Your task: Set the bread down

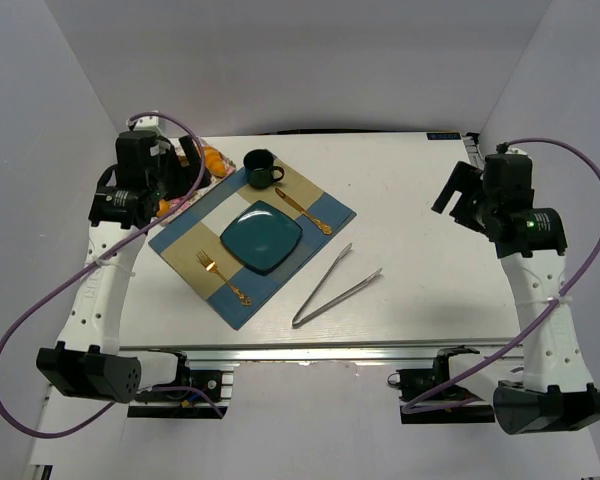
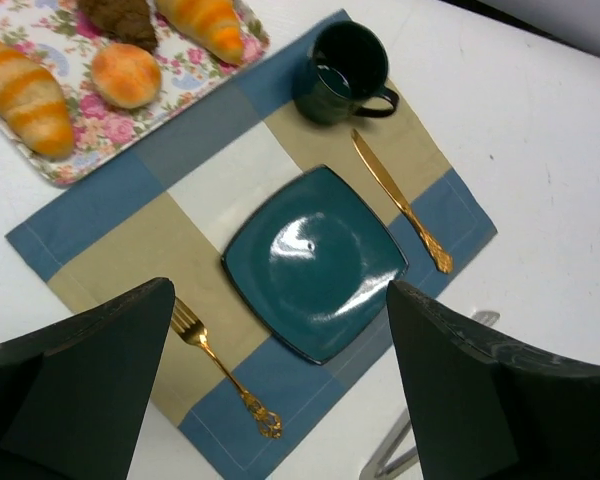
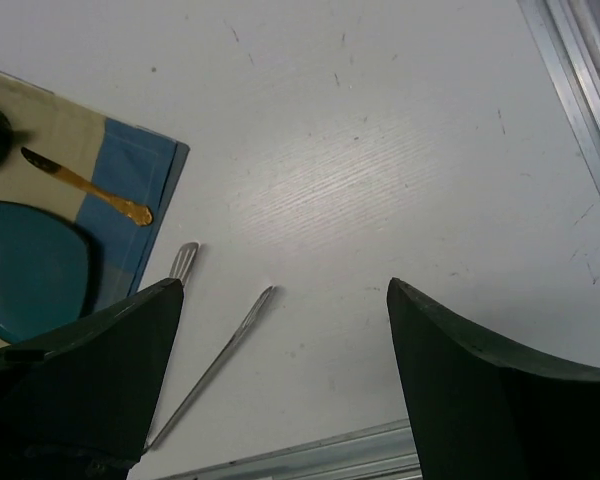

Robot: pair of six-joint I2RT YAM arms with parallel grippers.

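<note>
Two golden-orange croissants lie on a floral tray [image 2: 70, 160] at the table's far left, one at its left end [image 2: 20, 95] and one at its far end [image 2: 202, 25]. In the top view my left arm hides most of the tray, and only parts of two orange croissants show. My left gripper [image 2: 280, 290] is open and empty, held above the tray near the placemat. A square teal plate [image 2: 315, 260] [image 1: 261, 236] lies empty on the placemat. My right gripper [image 3: 285, 285] is open and empty, raised at the right side [image 1: 460, 195].
A dark brown pastry [image 2: 120, 15] and a small round bun [image 2: 125, 75] share the tray. A dark cup [image 1: 261, 168], gold knife [image 1: 305, 210] and gold fork [image 1: 223, 277] lie on the blue and tan placemat [image 1: 325, 208]. Metal tongs [image 1: 335, 285] lie right of it.
</note>
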